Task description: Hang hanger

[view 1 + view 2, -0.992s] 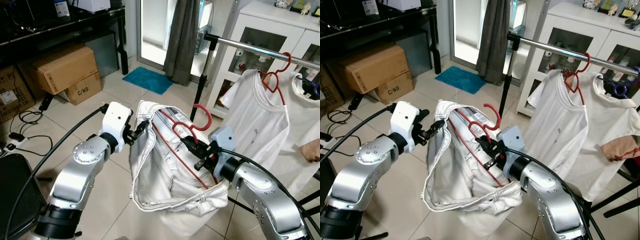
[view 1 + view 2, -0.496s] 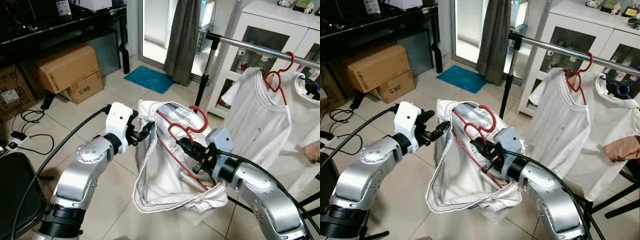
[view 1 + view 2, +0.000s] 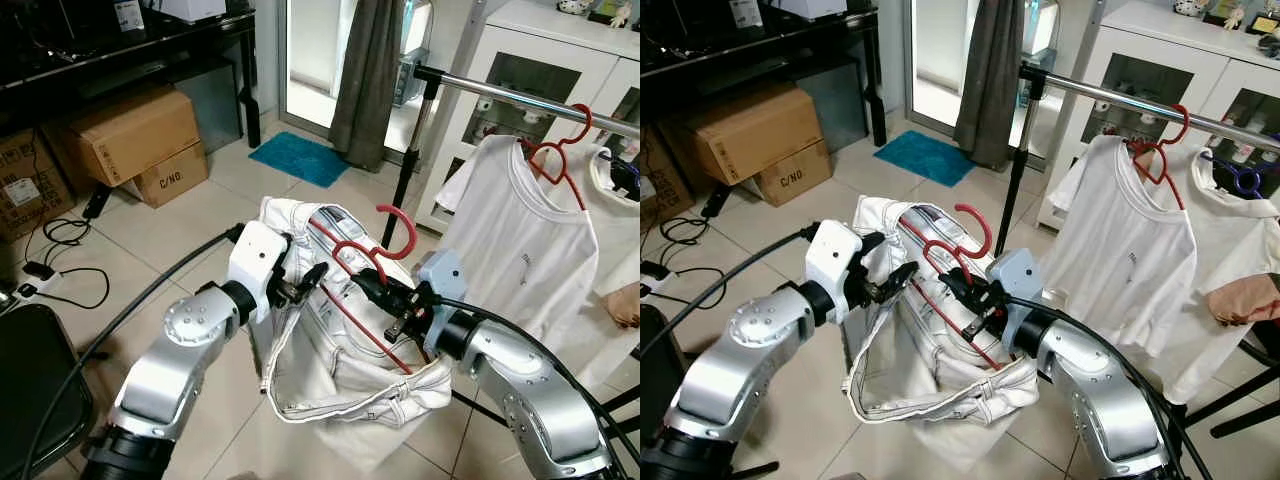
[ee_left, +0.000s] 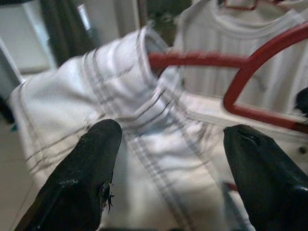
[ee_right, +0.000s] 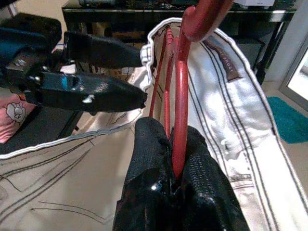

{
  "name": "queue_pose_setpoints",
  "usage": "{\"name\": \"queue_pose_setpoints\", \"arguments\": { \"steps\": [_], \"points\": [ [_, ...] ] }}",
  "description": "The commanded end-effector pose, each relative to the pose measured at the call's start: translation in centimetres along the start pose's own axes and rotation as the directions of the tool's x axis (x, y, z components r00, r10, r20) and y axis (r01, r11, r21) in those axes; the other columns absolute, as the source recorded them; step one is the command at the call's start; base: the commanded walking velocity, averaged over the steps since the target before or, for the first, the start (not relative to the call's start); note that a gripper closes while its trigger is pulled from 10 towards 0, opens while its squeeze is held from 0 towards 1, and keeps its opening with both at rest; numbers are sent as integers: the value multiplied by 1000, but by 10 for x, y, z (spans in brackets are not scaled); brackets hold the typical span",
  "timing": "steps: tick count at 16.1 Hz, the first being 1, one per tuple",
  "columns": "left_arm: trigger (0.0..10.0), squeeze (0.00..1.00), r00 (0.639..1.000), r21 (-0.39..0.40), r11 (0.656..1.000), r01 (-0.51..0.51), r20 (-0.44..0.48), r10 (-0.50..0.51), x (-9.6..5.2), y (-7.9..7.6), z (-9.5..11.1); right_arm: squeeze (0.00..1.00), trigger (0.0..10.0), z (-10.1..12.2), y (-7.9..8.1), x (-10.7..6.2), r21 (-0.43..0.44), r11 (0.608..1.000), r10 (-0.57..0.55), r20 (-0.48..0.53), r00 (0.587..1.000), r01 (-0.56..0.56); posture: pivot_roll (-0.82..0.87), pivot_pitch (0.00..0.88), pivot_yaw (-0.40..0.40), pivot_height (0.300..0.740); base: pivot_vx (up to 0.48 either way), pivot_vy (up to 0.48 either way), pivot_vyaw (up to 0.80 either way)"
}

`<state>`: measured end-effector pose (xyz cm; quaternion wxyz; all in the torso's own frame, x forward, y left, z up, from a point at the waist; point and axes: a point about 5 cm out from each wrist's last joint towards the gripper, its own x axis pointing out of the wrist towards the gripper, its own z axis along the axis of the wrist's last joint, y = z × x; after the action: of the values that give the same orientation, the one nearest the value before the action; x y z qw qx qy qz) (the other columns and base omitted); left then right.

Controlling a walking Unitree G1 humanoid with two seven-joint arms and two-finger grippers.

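Hanger (image 3: pixel 372 262), red, centre frame, threaded into white garment (image 3: pixel 340 370); clamped in right gripper (image 3: pixel 372 290). Left gripper (image 3: pixel 303 283) fingers spread, at garment's waistband, centre-left. Rail (image 3: pixel 520 97) upper right.

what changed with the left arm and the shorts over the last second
The left pincer moved by the white shorts: it was open at their waistband a second ago, and still hangs open beside the cloth, closer to the right pincer. The right pincer stays shut on the red hanger. The rail and hung shirts are unchanged.
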<state>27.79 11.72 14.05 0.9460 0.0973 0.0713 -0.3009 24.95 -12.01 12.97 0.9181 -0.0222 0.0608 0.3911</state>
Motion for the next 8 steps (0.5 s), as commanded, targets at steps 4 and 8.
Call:
{"name": "queue_pose_setpoints", "arguments": {
  "steps": [4,8],
  "points": [
    [0,0,996,-8,997,-81,-49,81,0,5,-5,0,0,19,-4,-1,-56,998,10,85,996,-5,-77,0,-35,740,0,0,0],
    [0,0,991,5,993,-115,-66,115,-1,9,-6,0,0,21,-8,0,-55,998,4,90,996,1,-74,0,-40,740,0,0,0]
  ]
}}
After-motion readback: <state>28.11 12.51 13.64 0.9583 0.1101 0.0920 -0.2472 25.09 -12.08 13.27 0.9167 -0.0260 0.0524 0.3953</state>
